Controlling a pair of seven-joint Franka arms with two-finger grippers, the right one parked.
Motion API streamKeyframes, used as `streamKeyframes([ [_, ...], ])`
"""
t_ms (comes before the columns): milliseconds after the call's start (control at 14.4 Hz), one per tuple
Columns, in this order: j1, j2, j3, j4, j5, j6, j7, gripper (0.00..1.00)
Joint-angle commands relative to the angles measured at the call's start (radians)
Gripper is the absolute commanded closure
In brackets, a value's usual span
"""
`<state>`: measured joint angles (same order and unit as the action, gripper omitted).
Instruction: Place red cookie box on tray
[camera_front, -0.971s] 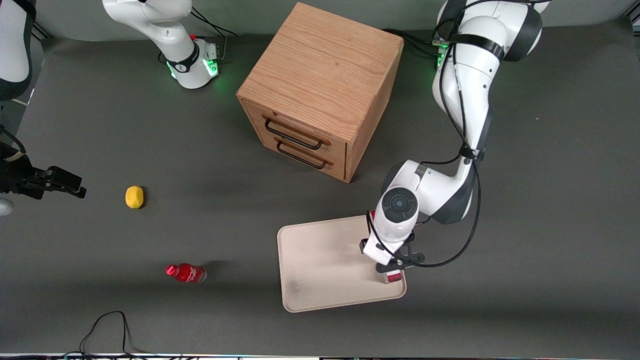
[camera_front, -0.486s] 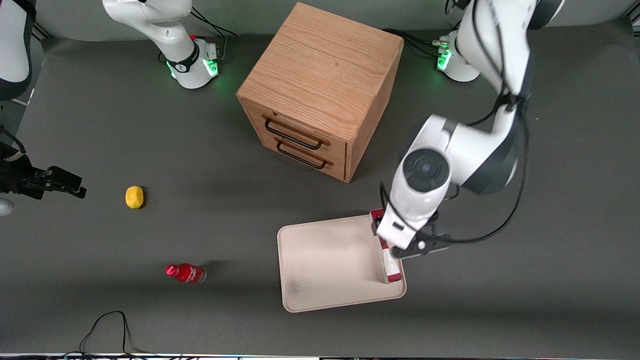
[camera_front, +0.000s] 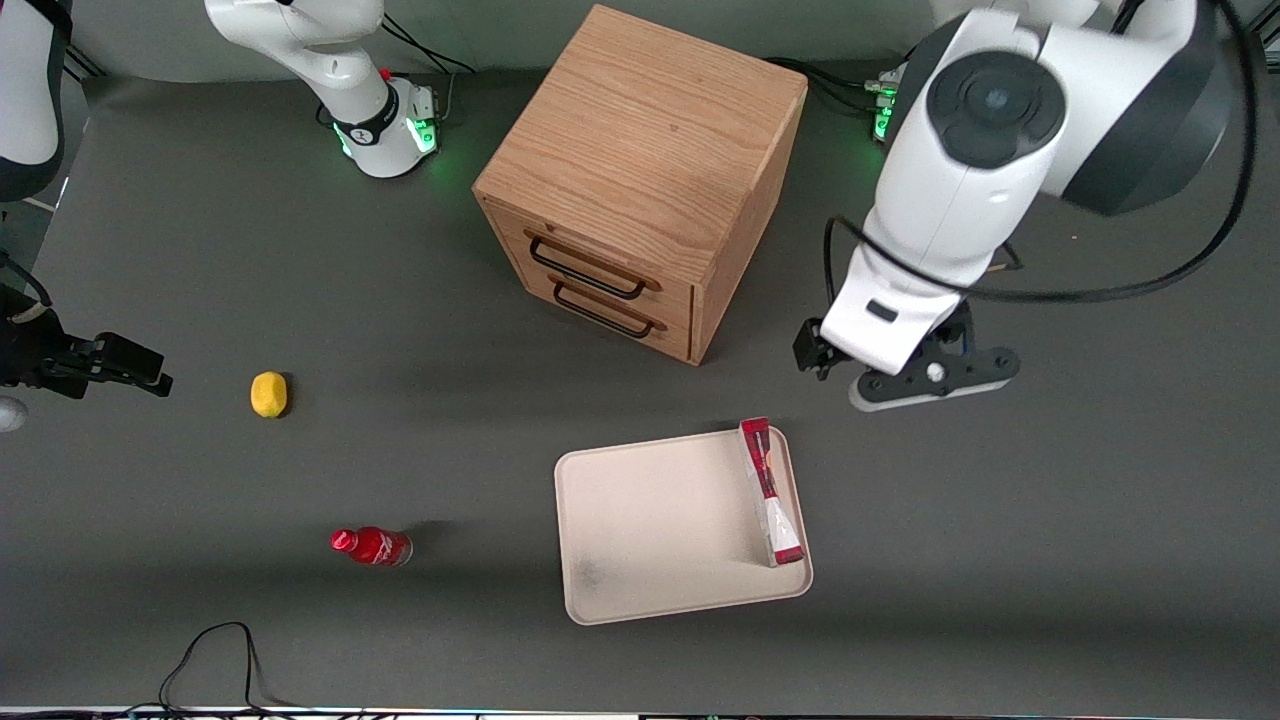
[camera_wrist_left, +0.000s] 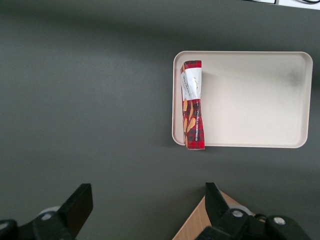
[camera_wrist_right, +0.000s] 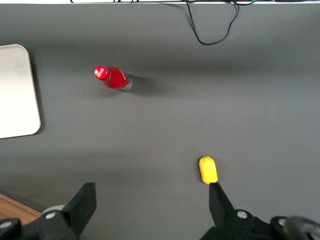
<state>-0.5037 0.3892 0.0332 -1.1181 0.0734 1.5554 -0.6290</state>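
The red cookie box (camera_front: 770, 490) lies flat in the cream tray (camera_front: 650, 520), along the tray's edge nearest the working arm's end. Its end farther from the front camera rests on the rim. My left gripper (camera_front: 900, 350) is high above the table, farther from the front camera than the tray and beside the cabinet. In the left wrist view the gripper (camera_wrist_left: 145, 205) is open and empty, its fingers (camera_wrist_left: 77, 207) wide apart, with the box (camera_wrist_left: 192, 112) and tray (camera_wrist_left: 250, 100) well below it.
A wooden drawer cabinet (camera_front: 640, 180) stands farther from the front camera than the tray. A yellow lemon (camera_front: 268, 394) and a small red bottle (camera_front: 372, 546) lie toward the parked arm's end. A black cable (camera_front: 210, 650) loops near the front edge.
My gripper was down on the box at the tray; it has let go, risen and moved away from the front camera. The box stays lying in the tray.
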Motion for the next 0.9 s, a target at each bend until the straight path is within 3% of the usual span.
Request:
streamKeyframes([
  [0, 0.008, -0.041, 0.000, -0.038, 0.014, -0.006, 0.020, 0.00],
  [208, 0.069, -0.093, -0.001, -0.092, 0.012, 0.000, 0.130, 0.00],
  [833, 0.379, -0.455, -0.006, -0.575, 0.005, 0.176, 0.498, 0.00],
])
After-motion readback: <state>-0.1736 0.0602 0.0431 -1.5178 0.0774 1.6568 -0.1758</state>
